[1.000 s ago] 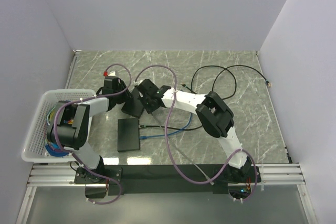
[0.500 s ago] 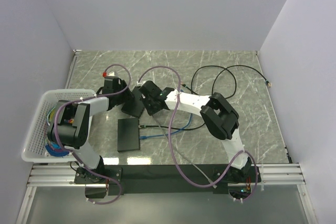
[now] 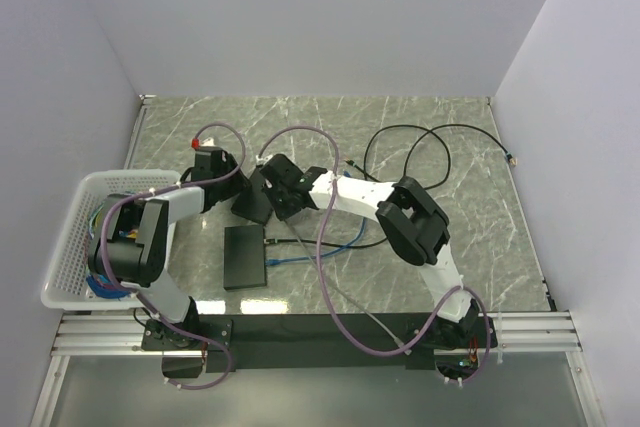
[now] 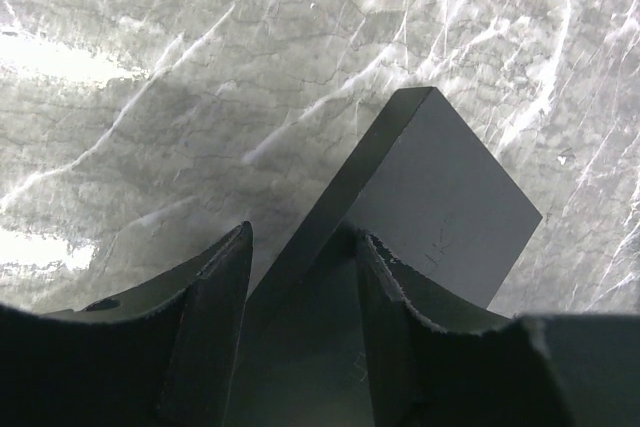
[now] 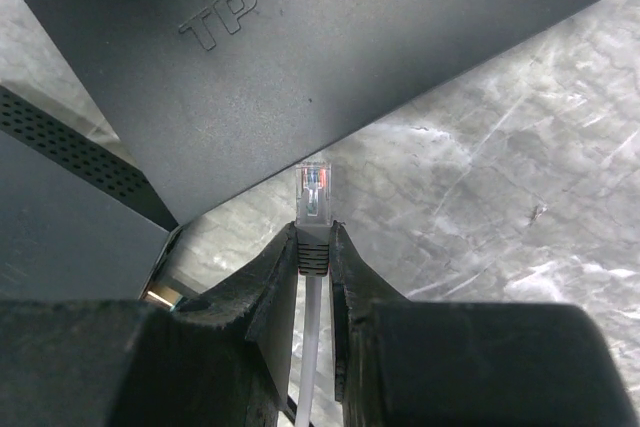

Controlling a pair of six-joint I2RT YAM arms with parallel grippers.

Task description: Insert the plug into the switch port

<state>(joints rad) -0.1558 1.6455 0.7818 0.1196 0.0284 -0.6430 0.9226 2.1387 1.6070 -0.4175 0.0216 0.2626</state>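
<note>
The black switch (image 3: 255, 197) stands tilted on edge on the marble table, left of centre. My left gripper (image 3: 236, 184) is half open around it across its thickness; in the left wrist view both fingers (image 4: 215, 317) straddle the switch (image 4: 440, 197). My right gripper (image 3: 282, 193) sits just right of the switch, shut on the plug (image 5: 313, 197), whose clear tip sticks out past the gripper (image 5: 315, 232). The tip points at the lower edge of the switch's lettered top face (image 5: 350, 57), a little short of it. No port shows in any view.
A second black box (image 3: 245, 257) lies flat in front of the switch; its vented side (image 5: 60, 217) shows at the left. A blue cable (image 3: 340, 242) and a black cable (image 3: 430, 142) lie to the right. A white basket (image 3: 70, 247) stands at the left edge.
My left gripper has shifted slightly left, still at the switch. The right arm's elbow swung right and came back, with the plug staying close to the switch.
</note>
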